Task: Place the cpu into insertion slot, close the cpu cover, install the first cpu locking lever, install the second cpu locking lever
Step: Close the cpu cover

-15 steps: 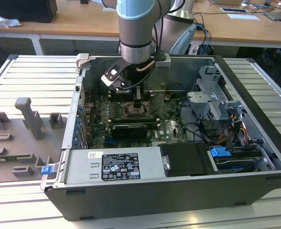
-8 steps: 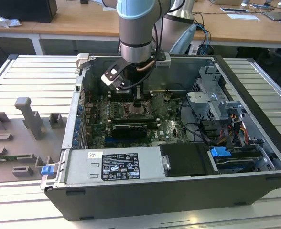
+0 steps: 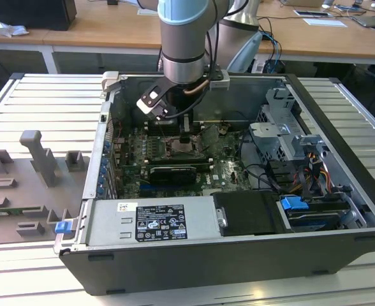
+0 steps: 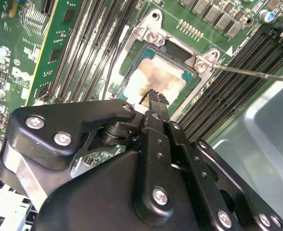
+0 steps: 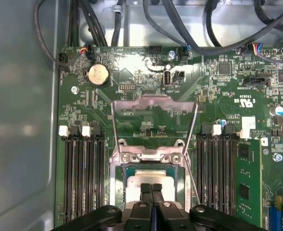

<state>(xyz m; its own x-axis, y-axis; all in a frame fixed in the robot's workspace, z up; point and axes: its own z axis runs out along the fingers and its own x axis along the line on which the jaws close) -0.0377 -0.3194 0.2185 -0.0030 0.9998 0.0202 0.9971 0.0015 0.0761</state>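
Cpu [image 4: 161, 77] first: in the second wrist view the silvery-beige chip lies flat inside the insertion slot [image 4: 142, 32], directly beneath the tips of the gripper [image 4: 153, 95]. The two black fingers are pressed together with nothing between them. Their tips sit at or just above the chip's top; I cannot tell whether they touch it. That pose suits pressing on or checking the seated cpu rather than carrying it. A thin locking lever [image 4: 257, 73] juts sideways off the slot's corner, unlatched.

In the first wrist view the cpu cover [image 5: 153, 102] stands tilted up just beyond the fingertips. It is swung back on its hinge, which leaves the slot bare for the chip.

In the exterior view the arm [image 3: 184, 38] reaches straight down into the open computer case [image 3: 238, 261], with the gripper low over the green motherboard [image 3: 229, 169].
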